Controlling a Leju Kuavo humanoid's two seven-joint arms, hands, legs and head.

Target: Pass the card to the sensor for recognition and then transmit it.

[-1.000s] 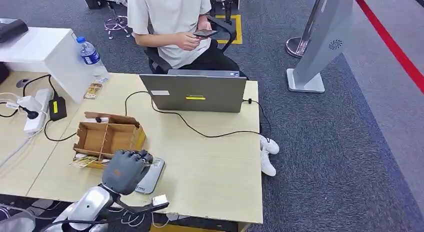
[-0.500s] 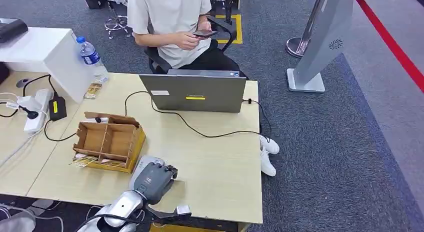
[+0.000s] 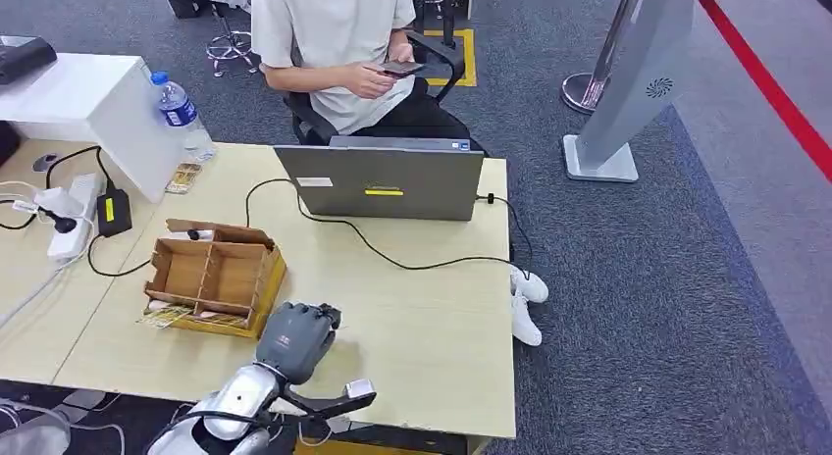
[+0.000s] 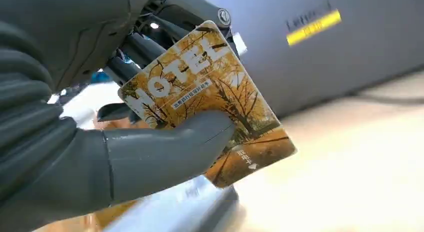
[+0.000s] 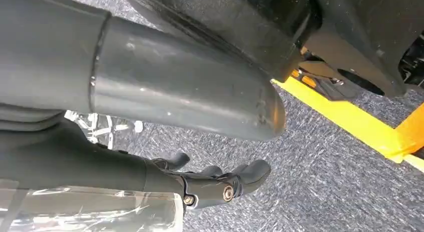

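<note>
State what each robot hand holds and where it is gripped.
The left hand holds a hotel key card, thumb on its printed face, fingers behind. The right hand holds nothing.

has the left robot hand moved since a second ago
Yes. The left robot hand, holding the card, has shifted right, away from the cardboard box, toward the table's near edge.

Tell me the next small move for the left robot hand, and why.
Probably lower the card flat onto the sensor. The left robot hand pinches the card by thumb and fingers and holds it tilted just above the grey sensor, so it likely hasn't read yet.
</note>
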